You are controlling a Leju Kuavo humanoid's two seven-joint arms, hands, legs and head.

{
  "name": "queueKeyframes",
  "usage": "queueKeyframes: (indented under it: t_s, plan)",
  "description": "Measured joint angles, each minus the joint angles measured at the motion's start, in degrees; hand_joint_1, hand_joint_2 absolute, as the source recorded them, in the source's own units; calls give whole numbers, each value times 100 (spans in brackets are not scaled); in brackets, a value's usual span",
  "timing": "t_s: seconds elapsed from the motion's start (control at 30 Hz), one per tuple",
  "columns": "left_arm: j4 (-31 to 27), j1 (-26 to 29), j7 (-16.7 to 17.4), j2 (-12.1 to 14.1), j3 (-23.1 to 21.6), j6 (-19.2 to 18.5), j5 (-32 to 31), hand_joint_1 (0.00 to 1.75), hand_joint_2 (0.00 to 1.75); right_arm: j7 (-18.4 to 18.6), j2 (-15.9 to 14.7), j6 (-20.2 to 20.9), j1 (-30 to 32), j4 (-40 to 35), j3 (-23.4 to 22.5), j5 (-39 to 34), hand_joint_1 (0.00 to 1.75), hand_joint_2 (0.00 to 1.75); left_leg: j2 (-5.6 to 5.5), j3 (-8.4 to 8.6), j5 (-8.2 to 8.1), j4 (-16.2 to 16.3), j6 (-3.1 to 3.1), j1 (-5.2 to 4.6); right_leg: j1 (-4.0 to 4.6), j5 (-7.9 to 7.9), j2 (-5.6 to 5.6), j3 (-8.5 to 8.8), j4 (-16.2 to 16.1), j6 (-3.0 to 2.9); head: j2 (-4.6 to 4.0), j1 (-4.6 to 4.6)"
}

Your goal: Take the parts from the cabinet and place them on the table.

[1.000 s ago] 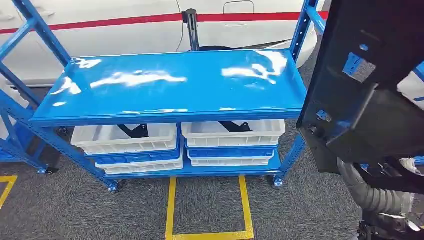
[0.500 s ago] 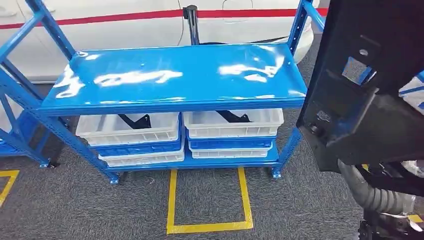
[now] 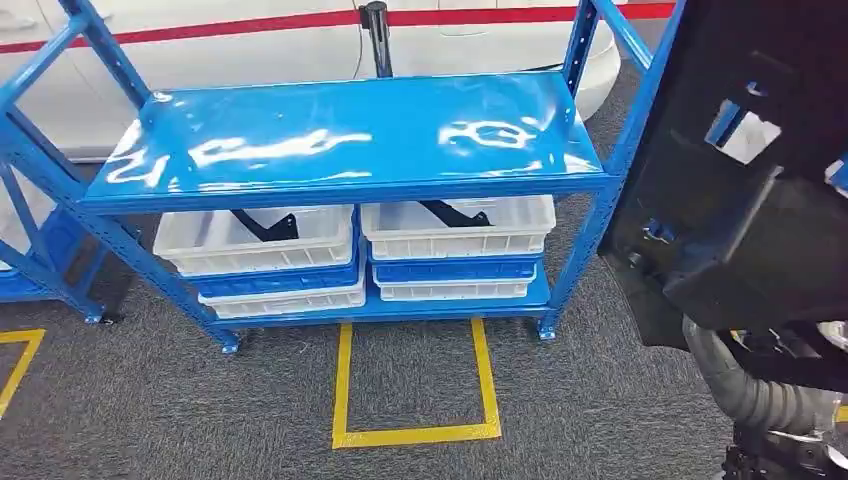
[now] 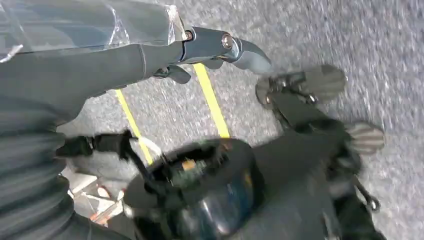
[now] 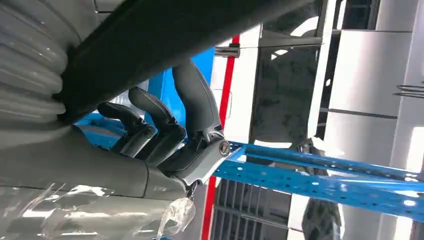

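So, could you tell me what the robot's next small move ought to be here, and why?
Probably step closer to the blue rack before lowering anything. The right hand holds a large black part raised off to the rack's right side, not over its top shelf, which looks bare. The yellow floor square in front of the rack lies ahead, so closing in there seems sensible. The left hand hangs over the carpet.

We are seeing a white car body [image 3: 250, 60] with a red stripe [image 3: 200, 35] standing behind the rack, a dark post [image 3: 377, 38] (possibly a barrier stand) rising before it, and yellow floor tape [image 3: 415, 435] lying on grey carpet [image 3: 150, 420].
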Motion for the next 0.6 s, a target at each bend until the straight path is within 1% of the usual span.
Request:
queueKeyframes:
  t_s: [0.03, 0.07, 0.1, 0.13, 0.17, 0.2, 0.23, 0.27, 0.3, 0.43, 0.5, 0.53, 0.57, 0.6]
  plan:
    - [0, 8, 0, -2, 0, 0, 0, 0, 175, 0, 0, 0, 0, 0, 0, 0, 175, 175, -7, -34, 21, -6, 27, -21, -13, 26, -1, -6, -1, 30, 0, -6]
    - [0, 15, 2, 0, 2, 4, 2, 0, 175, 0, 0, 0, 0, -2, 0, 0, 175, 175, -6, -54, 28, -1, 40, -31, -23, 66, -1, -15, -8, 67, 0, -2]
    - [0, 15, 7, -2, 2, 13, 0, 0, 175, 0, 0, 0, 13, -6, 0, 0, 175, 175, -4, -78, 100, -47, 105, -25, -14, 113, 2, -14, -39, 117, 0, -4]
    - [0, 3, 13, -7, 2, 24, -5, 0, 175, 0, -5, 0, 19, -11, -2, 2, 175, 175, 21, -93, 193, -111, 136, 31, -39, 13, 1, -63, 44, 129, 0, -4]
    - [0, -8, 24, -4, 0, 24, -5, 0, 175, 0, -5, -2, 18, -17, -4, 4, 175, 175, 12, -160, 242, -115, 191, 22, -8, -281, 2, -184, 287, 131, 0, 6]
    - [0, -7, 37, 0, 0, 79, -7, 0, 175, 0, -13, -9, 18, -20, -7, 20, 175, 175, 15, -217, 283, -111, 211, 20, -12, -630, 4, -340, 724, 135, 0, 9]
    - [0, 7, 46, -2, 2, 154, -4, 0, 175, 0, -15, -11, 25, -20, -9, 35, 175, 175, 22, -269, 320, -111, 215, 13, -9, -921, 4, -497, 1206, 149, 0, 9]
    - [0, 14, 63, -7, 2, 188, -5, 0, 175, 0, -13, -11, 45, -20, -7, 53, 175, 175, 29, -327, 359, -100, 215, 10, -11, -1117, 3, -631, 1652, 170, 0, 11]
    - [0, 17, 70, -9, 2, 188, -4, 0, 175, 0, -11, -11, 53, -20, -7, 52, 175, 175, 34, -358, 376, -94, 213, 9, -14, -1151, 2, -670, 1813, 177, 0, 11]
    - [0, 17, 70, -9, 2, 188, -4, 0, 175, 0, -11, -11, 53, -20, -7, 52, 175, 175, 34, -358, 376, -94, 213, 9, -14, -1151, 2, -670, 1813, 177, 0, 11]
    - [0, 18, 72, -9, 2, 188, -5, 0, 175, 0, -11, -11, 54, -20, -7, 52, 175, 175, 36, -370, 384, -94, 211, 9, -16, -1151, 1, -678, 1874, 181, 0, 11]
    - [0, 18, 70, -11, 2, 186, -5, 0, 175, 0, -11, -11, 56, -20, -7, 52, 175, 175, 42, -413, 417, -87, 204, 9, -22, -1100, 0, -650, 1941, 192, 0, 9]
    - [0, 16, 70, -11, 4, 186, -5, 0, 175, 0, -11, -11, 55, -20, -7, 59, 175, 175, 47, -482, 459, -69, 187, 15, -33, -843, -3, -377, 1623, 209, 0, 11]
    - [0, 17, 70, -11, 4, 186, -7, 0, 175, 0, -11, -11, 55, -24, -7, 59, 175, 175, 46, -512, 475, -49, 170, 24, -41, -662, -6, -109, 1237, 215, 0, 11]
